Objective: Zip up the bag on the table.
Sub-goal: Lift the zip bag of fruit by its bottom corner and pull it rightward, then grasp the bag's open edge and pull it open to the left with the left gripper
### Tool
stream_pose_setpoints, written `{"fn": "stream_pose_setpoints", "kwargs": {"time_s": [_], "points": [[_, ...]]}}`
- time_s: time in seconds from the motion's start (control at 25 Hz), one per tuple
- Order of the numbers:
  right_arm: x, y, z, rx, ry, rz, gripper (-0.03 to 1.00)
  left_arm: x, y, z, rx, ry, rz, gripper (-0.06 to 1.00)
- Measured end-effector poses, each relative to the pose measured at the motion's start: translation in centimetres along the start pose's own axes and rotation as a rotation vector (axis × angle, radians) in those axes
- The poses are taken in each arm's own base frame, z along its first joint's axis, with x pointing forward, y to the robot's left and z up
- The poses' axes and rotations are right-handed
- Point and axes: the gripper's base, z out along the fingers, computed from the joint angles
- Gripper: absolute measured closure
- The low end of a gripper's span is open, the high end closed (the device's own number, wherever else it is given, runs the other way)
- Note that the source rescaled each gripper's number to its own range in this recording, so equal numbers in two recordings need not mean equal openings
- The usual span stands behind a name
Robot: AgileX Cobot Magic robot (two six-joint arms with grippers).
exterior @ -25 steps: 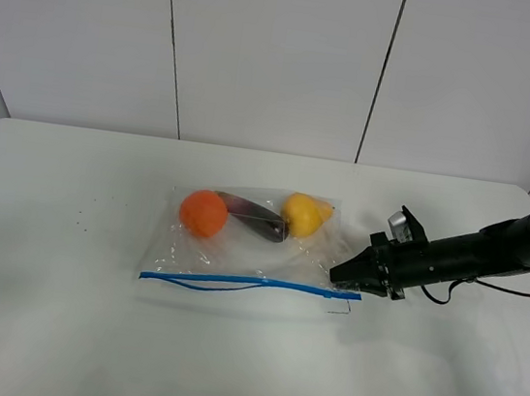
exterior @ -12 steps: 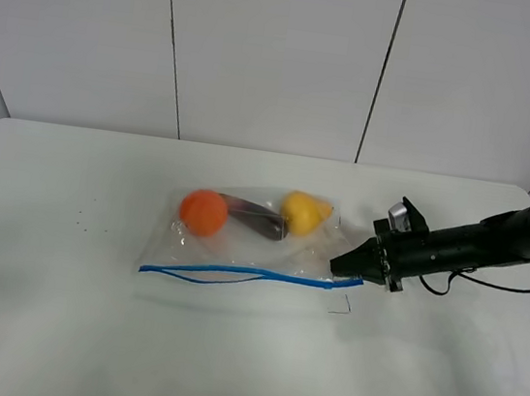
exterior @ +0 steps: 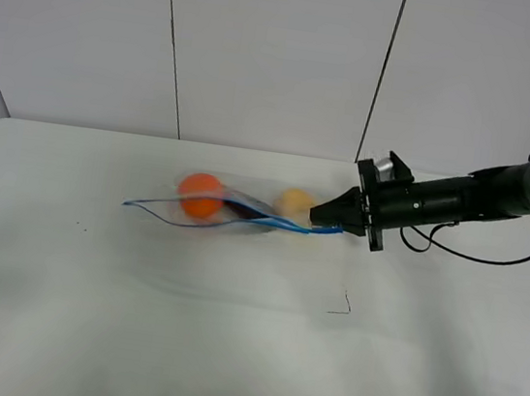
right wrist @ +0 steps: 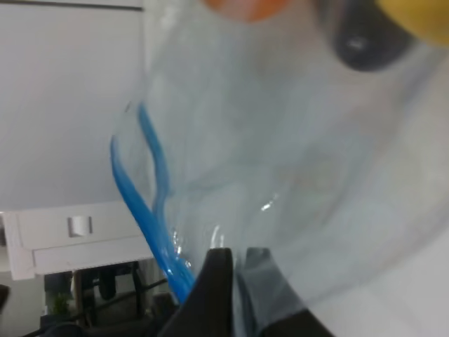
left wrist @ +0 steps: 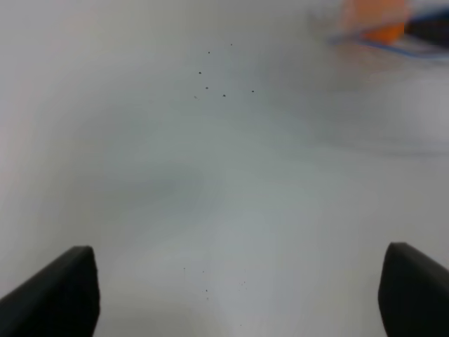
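The clear bag (exterior: 234, 212) hangs lifted above the white table (exterior: 177, 343), with its blue zip strip (exterior: 243, 218) running along it. An orange fruit (exterior: 199, 194), a dark purple one (exterior: 246, 207) and a yellow one (exterior: 294, 202) show through it. My right gripper (exterior: 327, 228) is shut on the bag's right end at the zip strip. In the right wrist view the fingers (right wrist: 219, 281) pinch the plastic (right wrist: 280, 161) beside the parted blue strip (right wrist: 144, 196). My left gripper (left wrist: 238, 295) is open over bare table; the bag (left wrist: 379, 28) lies far ahead of it.
A thin black corner mark (exterior: 342, 306) is on the table below the right gripper. Tiny dark specks (exterior: 79, 225) lie at the left. A white panelled wall (exterior: 274, 53) stands behind the table. The right arm's cable (exterior: 492, 255) trails at the right.
My right gripper has risen and moved back and left with the bag's end in it. The bag has come up off the table and swung leftwards.
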Motion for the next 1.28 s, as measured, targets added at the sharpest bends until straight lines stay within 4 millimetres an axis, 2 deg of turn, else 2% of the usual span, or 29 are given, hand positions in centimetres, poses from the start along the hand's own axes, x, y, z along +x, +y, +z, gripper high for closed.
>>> {"fn": "stream_pose_setpoints", "kwargs": {"time_s": [0.12, 0.2, 0.72, 1.28], "points": [[-0.2, 2.0, 0.8, -0.028, -0.004, -0.014, 0.96, 0.0, 0.0, 0.0, 0.000, 0.000, 0.000, -0.06], [-0.1, 2.4, 1.2, -0.031, 0.007, -0.015, 0.96, 0.0, 0.0, 0.0, 0.000, 0.000, 0.000, -0.06], [-0.1, 2.3, 1.1, -0.022, 0.011, -0.007, 0.96, 0.0, 0.0, 0.0, 0.000, 0.000, 0.000, -0.06], [-0.6, 1.8, -0.2, -0.027, -0.026, 0.048, 0.96, 0.0, 0.0, 0.0, 0.000, -0.001, 0.000, -0.06]]}}
